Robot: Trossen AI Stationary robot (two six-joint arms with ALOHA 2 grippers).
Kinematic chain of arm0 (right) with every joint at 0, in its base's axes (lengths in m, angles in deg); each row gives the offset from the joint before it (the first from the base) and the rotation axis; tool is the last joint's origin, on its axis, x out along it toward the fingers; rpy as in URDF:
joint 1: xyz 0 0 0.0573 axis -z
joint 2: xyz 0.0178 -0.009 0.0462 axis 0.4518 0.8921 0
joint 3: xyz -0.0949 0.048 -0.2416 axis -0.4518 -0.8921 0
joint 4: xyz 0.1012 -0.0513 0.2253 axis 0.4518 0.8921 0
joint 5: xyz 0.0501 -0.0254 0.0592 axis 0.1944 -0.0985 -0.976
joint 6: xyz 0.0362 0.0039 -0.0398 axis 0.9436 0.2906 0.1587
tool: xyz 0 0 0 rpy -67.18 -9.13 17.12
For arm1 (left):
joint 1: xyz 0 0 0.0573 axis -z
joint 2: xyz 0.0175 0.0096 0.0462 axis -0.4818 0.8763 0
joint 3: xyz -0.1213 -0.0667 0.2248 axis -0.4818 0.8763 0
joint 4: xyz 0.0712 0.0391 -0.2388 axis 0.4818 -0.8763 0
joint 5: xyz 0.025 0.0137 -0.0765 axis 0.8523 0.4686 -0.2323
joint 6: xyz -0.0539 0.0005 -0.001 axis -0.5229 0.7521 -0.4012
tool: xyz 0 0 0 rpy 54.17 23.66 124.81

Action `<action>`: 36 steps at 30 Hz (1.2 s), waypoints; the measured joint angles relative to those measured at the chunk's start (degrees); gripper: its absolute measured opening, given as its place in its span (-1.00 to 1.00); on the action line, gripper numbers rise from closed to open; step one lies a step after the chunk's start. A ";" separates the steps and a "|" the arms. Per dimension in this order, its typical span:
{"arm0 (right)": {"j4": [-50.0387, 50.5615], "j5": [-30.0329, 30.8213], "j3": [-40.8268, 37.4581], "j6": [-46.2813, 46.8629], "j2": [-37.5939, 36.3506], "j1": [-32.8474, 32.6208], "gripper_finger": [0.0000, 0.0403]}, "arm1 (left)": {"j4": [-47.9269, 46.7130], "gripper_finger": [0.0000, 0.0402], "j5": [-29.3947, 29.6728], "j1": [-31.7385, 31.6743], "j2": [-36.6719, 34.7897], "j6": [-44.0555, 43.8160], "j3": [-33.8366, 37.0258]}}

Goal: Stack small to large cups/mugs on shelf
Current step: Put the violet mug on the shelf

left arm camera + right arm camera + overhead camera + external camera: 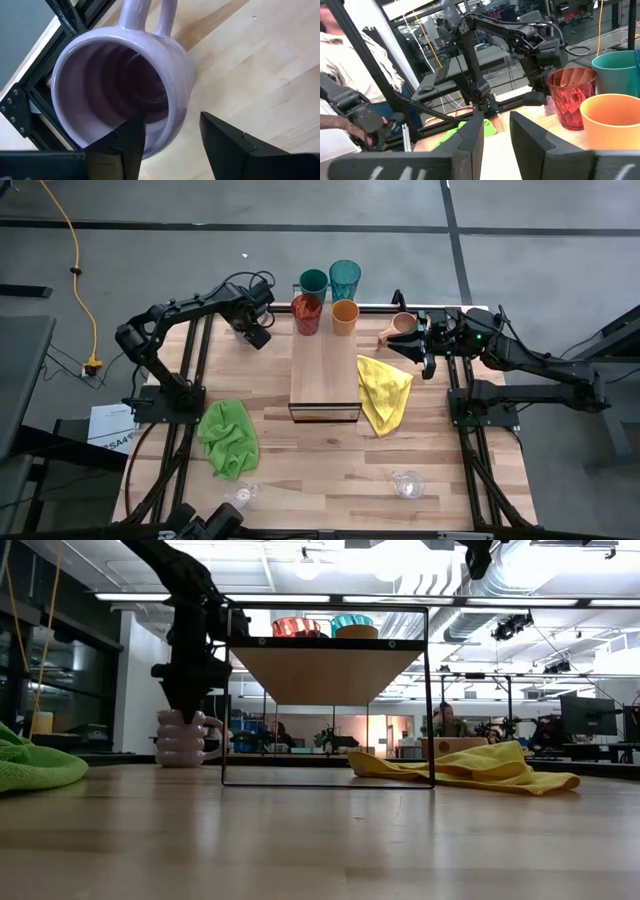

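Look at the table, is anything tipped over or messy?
Yes. The tan mug lies on its side by the right gripper, not upright. A yellow cloth and a green cloth lie crumpled on the tabletop.

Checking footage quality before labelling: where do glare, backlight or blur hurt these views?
Low view: bright ceiling lights backlight the shelf, so the left gripper reads as a silhouette above the lavender mug. Left wrist view: mug evenly lit, soft glare on its rim. Right wrist view: the near fingers are blurred.
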 joint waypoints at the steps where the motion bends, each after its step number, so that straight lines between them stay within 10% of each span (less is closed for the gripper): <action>1: 0.01 -0.01 0.00 0.05 0.00 0.00 -0.58 | 0.06 -0.14 0.00 0.00 0.00 0.15 0.00; 22: -0.01 0.00 0.00 0.76 0.00 0.00 -0.58 | 2.32 -0.17 0.81 0.00 0.00 0.03 2.54; 32: -0.02 0.00 0.00 0.98 0.00 0.00 -0.58 | 1.34 -0.89 0.51 0.00 0.07 0.05 2.62; 36: -0.03 0.01 0.00 0.98 0.00 0.00 -0.58 | 0.85 -0.85 -0.12 0.00 0.02 0.14 2.58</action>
